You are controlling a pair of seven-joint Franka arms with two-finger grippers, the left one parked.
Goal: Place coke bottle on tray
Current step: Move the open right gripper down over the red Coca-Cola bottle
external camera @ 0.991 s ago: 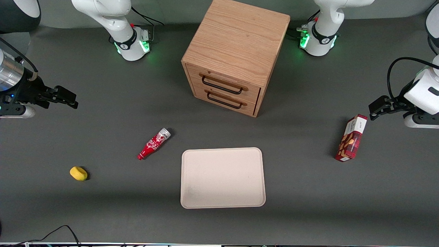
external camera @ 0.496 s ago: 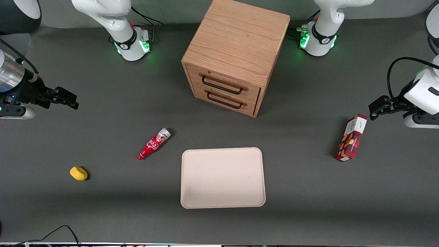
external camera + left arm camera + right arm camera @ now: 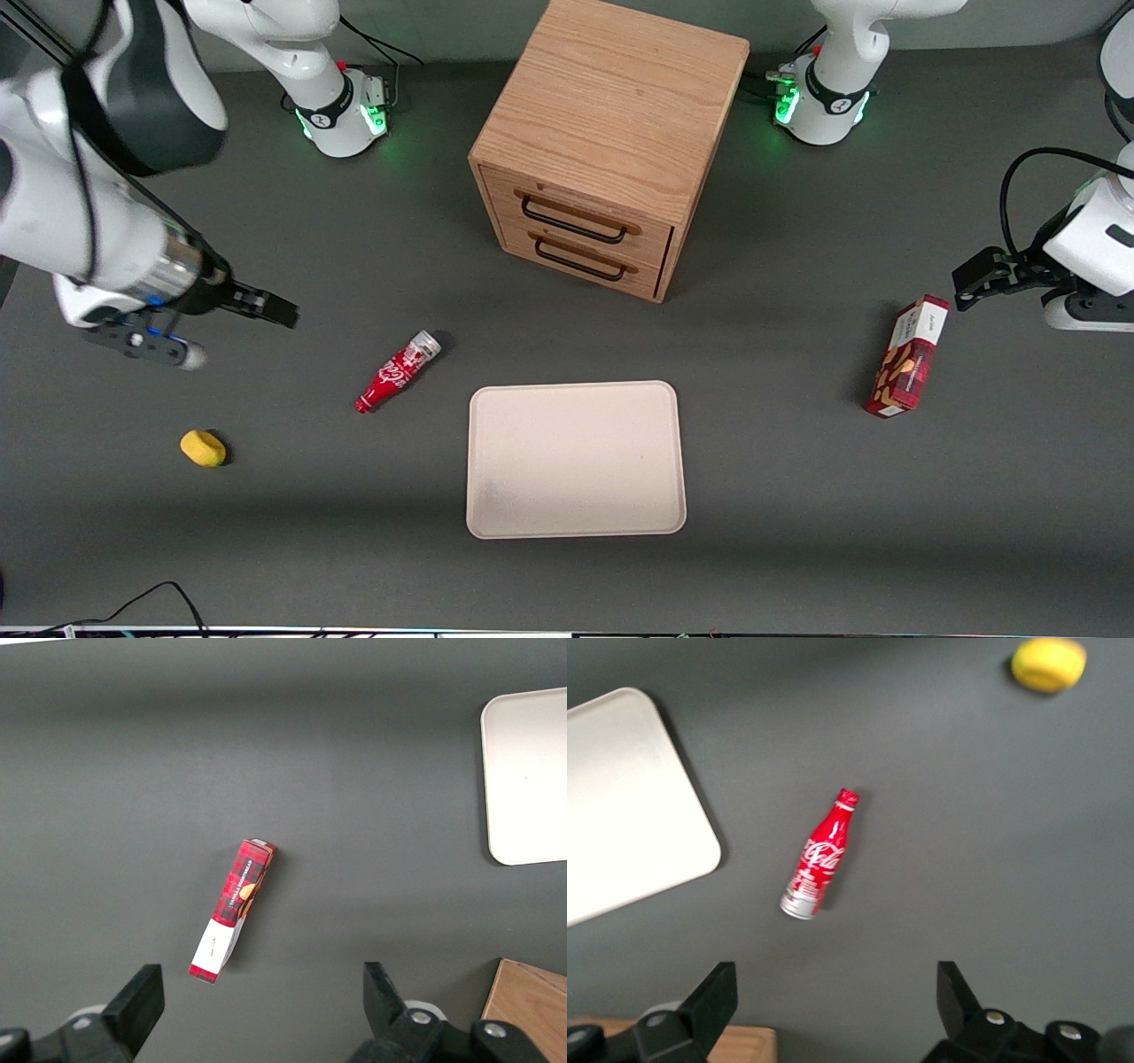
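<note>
Bottle (image 3: 398, 372) lies flat on the surface, cap at seven o'clock, just off the tray's (image 3: 576, 525) corner nearest the working arm. Pincer (image 3: 276, 310) hovers nearby at the bottle's ten o'clock, prongs wide apart. Best play: drop over the red midsection, prongs squared across the long axis so it can't roll.

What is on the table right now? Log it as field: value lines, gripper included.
coke bottle: lying on its side on the table, beside the tray, not on it
tray: flat, nothing on it
gripper: open, holding nothing, apart from the bottle, nearer to the front camera than it
yellow object: toward the working arm's end
snack box: toward the parked arm's end
drawer cabinet: both drawers shut
</note>
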